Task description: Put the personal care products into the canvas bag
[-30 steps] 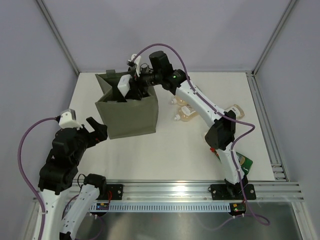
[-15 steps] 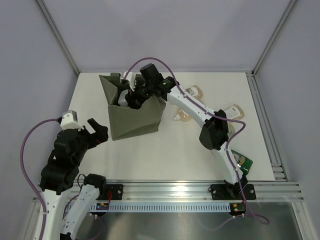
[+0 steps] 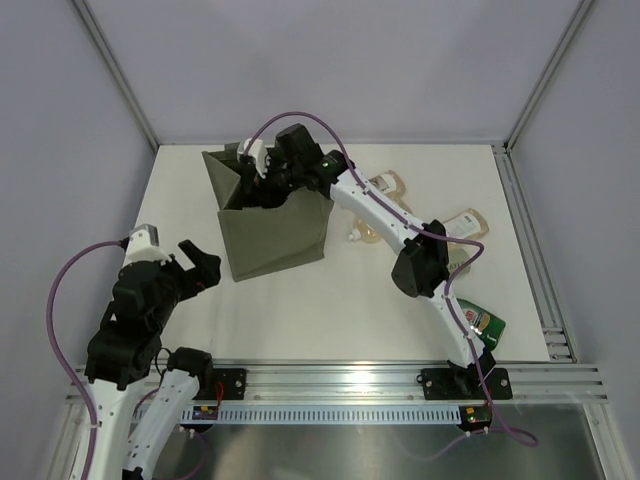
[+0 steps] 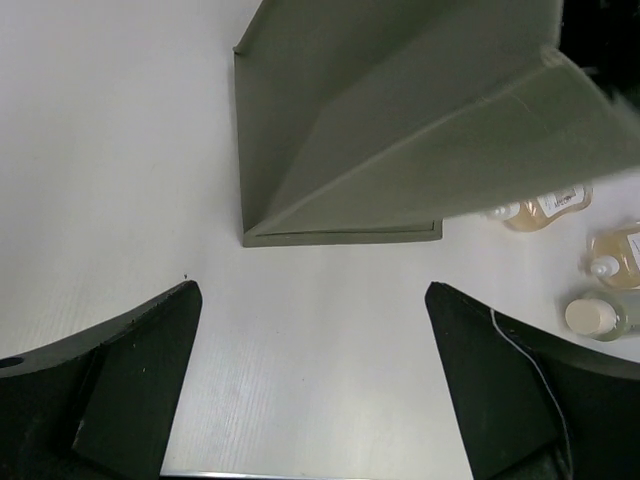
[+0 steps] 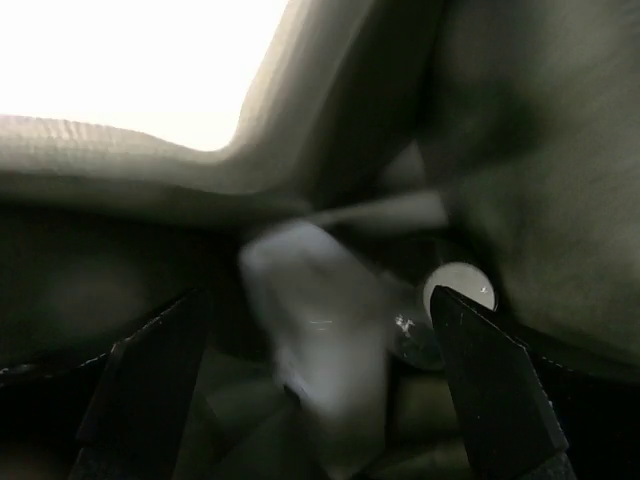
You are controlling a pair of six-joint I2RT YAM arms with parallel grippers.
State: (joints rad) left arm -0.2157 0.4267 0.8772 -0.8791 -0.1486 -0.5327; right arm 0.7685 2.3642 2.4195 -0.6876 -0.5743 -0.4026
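The olive-green canvas bag (image 3: 275,235) stands at the table's middle left, and it also shows in the left wrist view (image 4: 400,120). My right gripper (image 3: 264,186) reaches down into its mouth. In the right wrist view the right gripper (image 5: 315,390) is open, with a blurred white bottle (image 5: 320,330) loose between the wide jaws and a round pale cap (image 5: 460,290) beside it. My left gripper (image 3: 195,268) is open and empty over bare table in front of the bag (image 4: 312,380). Three amber bottles (image 3: 385,187) (image 3: 365,230) (image 3: 465,222) lie right of the bag. A green bottle (image 3: 482,322) lies at the near right.
The right arm (image 3: 400,225) stretches over the amber bottles. The amber bottles also show in the left wrist view (image 4: 545,207) (image 4: 615,245). A metal rail (image 3: 350,380) runs along the near edge, and frame posts (image 3: 525,120) stand at the far corners.
My right gripper went down into the bag with the white bottle and opened, and the bottle is now loose. The bag's top shifted a little right. The left arm barely moved.
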